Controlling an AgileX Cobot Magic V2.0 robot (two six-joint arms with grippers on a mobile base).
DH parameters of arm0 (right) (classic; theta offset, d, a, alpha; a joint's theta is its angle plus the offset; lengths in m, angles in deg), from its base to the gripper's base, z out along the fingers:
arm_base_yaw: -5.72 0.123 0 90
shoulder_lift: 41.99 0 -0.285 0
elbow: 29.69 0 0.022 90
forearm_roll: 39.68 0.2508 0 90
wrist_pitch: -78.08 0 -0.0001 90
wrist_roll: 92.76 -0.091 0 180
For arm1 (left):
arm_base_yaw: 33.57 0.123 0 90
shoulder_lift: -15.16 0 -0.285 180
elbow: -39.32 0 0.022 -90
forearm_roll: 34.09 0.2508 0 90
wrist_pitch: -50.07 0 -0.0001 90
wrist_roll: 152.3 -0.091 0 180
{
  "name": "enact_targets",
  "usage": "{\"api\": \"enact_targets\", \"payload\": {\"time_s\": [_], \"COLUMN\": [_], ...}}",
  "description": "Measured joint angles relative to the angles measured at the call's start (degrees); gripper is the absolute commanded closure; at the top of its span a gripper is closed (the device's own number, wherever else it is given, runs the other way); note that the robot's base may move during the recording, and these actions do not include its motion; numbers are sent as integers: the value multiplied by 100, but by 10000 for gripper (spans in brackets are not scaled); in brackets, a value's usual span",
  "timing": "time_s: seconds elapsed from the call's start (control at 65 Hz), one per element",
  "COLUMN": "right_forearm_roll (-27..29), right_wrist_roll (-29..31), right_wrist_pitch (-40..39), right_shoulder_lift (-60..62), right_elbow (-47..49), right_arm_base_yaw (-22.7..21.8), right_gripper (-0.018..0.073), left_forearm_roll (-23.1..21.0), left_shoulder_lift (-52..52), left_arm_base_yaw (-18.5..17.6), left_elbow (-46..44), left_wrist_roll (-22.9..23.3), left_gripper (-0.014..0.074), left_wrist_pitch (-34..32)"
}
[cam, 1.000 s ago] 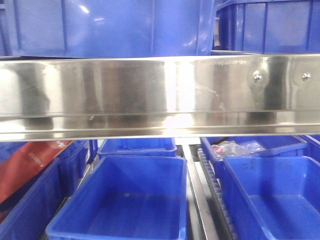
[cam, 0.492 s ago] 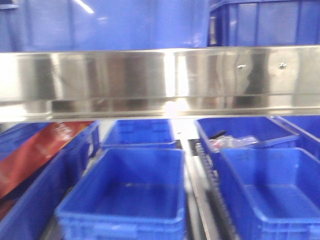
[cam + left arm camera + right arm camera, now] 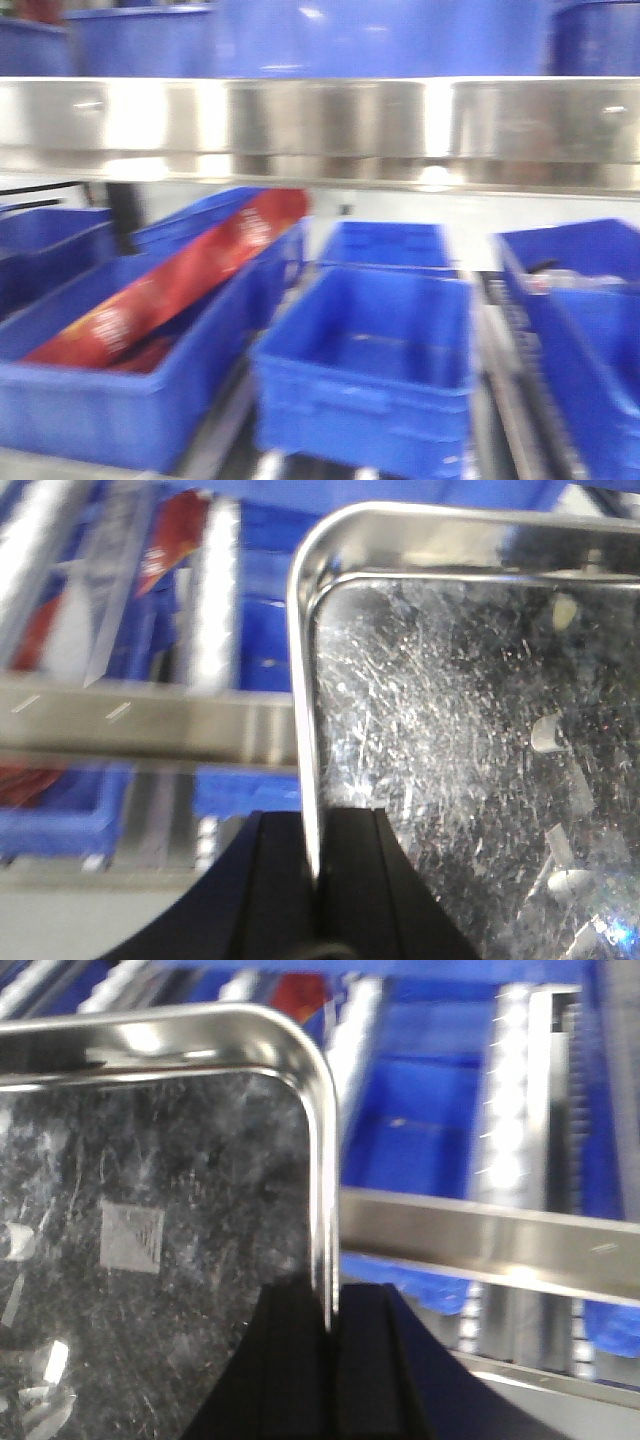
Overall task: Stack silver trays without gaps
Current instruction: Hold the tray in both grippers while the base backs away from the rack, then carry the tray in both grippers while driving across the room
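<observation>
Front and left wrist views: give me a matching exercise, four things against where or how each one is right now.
1. left gripper
2. red packet
3. steel band
4. middle blue bin

A. lies slanted in the left blue bin
B. runs across the top of the front view
C. shut on the rim of the silver tray
D. shows nothing inside

Pairs: 1-C, 2-A, 3-B, 4-D
</observation>
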Motion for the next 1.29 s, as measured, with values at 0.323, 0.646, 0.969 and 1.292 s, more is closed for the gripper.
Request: {"api": "enact_targets", "payload": {"time_s": [0.323, 0.646, 0.969, 1.292], "right_forearm_roll": [0, 0, 0, 0], "right_wrist_roll": [0, 0, 0, 0], "right_wrist_pitch": [0, 0, 0, -20], "right_shoulder_lift": [0, 0, 0, 0], "right_elbow": [0, 0, 0, 0], "right_arm_base_yaw": [0, 0, 0, 0], "right_gripper": [616, 616, 616, 616], "left_forearm_roll": [0, 0, 0, 13], "left_shoulder_lift": [0, 0, 0, 0], "left_arm_base_yaw": [0, 0, 0, 0], "left_elbow": [0, 0, 0, 0], "left_wrist_roll": [0, 0, 0, 0], "left_gripper": [613, 613, 613, 613], "left_wrist_pitch": [0, 0, 0, 11]}}
